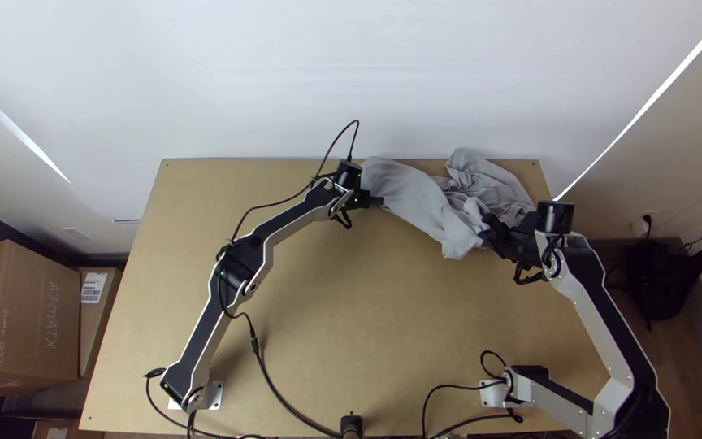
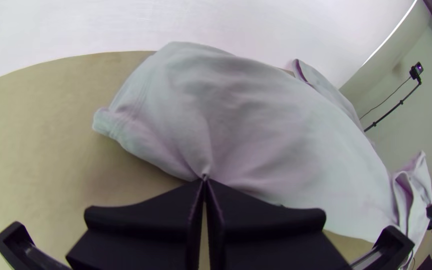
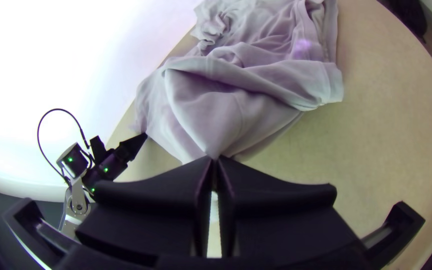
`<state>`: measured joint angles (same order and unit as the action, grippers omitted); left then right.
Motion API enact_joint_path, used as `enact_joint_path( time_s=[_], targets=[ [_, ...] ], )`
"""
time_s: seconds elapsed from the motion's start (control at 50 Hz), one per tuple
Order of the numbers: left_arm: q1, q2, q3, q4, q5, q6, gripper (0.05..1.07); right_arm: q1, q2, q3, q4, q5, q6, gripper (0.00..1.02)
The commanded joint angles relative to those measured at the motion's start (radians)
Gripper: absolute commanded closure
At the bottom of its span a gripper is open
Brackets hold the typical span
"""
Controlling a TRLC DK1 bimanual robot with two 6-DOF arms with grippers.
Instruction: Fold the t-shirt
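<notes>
From above, the t-shirt [image 1: 416, 191] lies bunched, with my left tool [image 1: 377, 201] and right tool [image 1: 486, 230] at its edges. My wrist views show both clamped on its puckered cloth.

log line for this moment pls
left end effector: shut on shirt edge | right end effector: shut on shirt | t-shirt: bunched, far side of table | fold: not done

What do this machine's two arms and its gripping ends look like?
The silver-and-black jointed left arm and matching right arm have pale metal links with black inlays and black joints. Thin black cables loop outside. Small green lights dot the left one. The matte-black left gripper and right gripper each have two wide, flat fingers tapering to narrow tips.
</notes>
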<state>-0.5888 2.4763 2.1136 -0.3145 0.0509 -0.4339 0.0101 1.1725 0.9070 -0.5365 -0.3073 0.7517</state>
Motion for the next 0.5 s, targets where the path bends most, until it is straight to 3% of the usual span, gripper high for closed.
enact_joint_path(
  time_s=[0.0, 0.28, 0.48],
  targets=[
    [0.007, -0.155, -0.104, -0.017, -0.003, -0.003, 1.05, -0.018, -0.042, -0.037, 0.032, -0.009, 0.011, 1.00],
    [0.037, -0.537, -0.431, 0.025, -0.003, -0.006, 1.05, -0.032, -0.108, -0.077, 0.078, 0.004, 0.008, 1.00],
    [0.070, -0.824, -0.649, 0.025, -0.005, 0.011, 1.05, -0.030, -0.185, -0.057, 0.078, 0.065, -0.006, 1.00]
  ],
)
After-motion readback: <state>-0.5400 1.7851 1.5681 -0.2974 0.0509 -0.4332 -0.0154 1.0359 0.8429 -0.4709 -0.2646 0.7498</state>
